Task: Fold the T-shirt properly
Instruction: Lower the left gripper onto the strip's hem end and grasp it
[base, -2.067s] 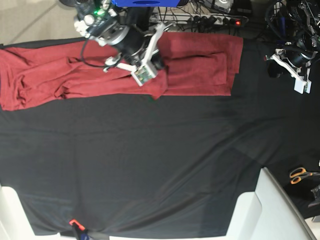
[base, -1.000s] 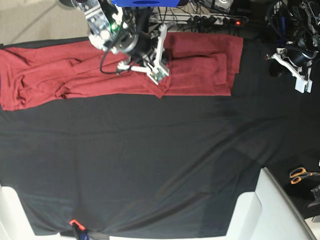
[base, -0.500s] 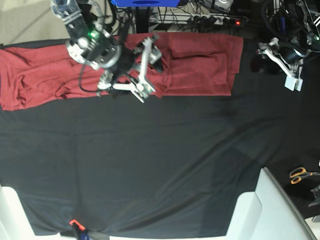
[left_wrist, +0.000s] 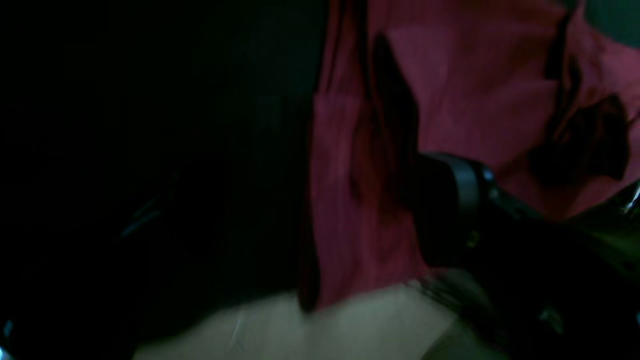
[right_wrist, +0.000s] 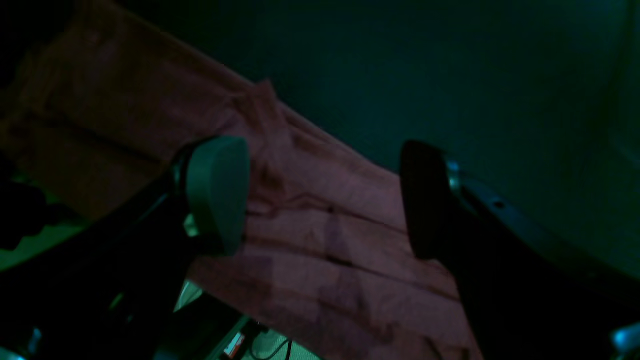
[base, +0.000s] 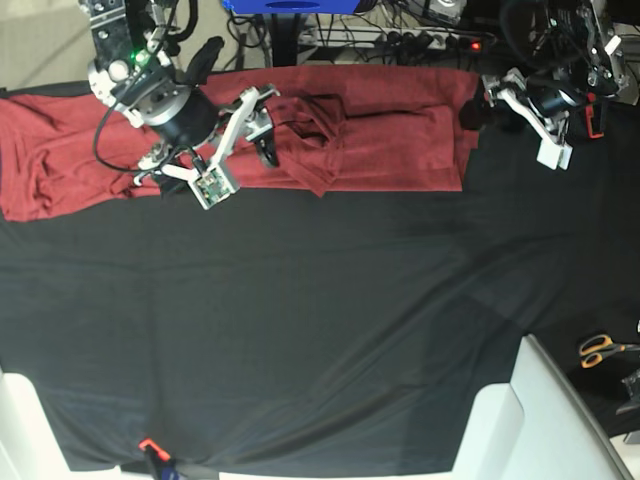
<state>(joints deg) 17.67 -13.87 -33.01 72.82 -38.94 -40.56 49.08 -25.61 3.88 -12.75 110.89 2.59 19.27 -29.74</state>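
The large brick-red knit T-shirt (base: 380, 130) lies along the top edge of the black tablecloth (base: 320, 330), stretching from the upper left to right of centre. Its right part is doubled into a flat rectangle; the left part stays spread and rumpled, so the fold looks barely half done. The right gripper (base: 245, 140), upper left of the base frame, hovers over the cloth with jaws apart, holding nothing. The left gripper (base: 490, 100), upper right, has its jaws spread at the shirt's right edge, empty too.
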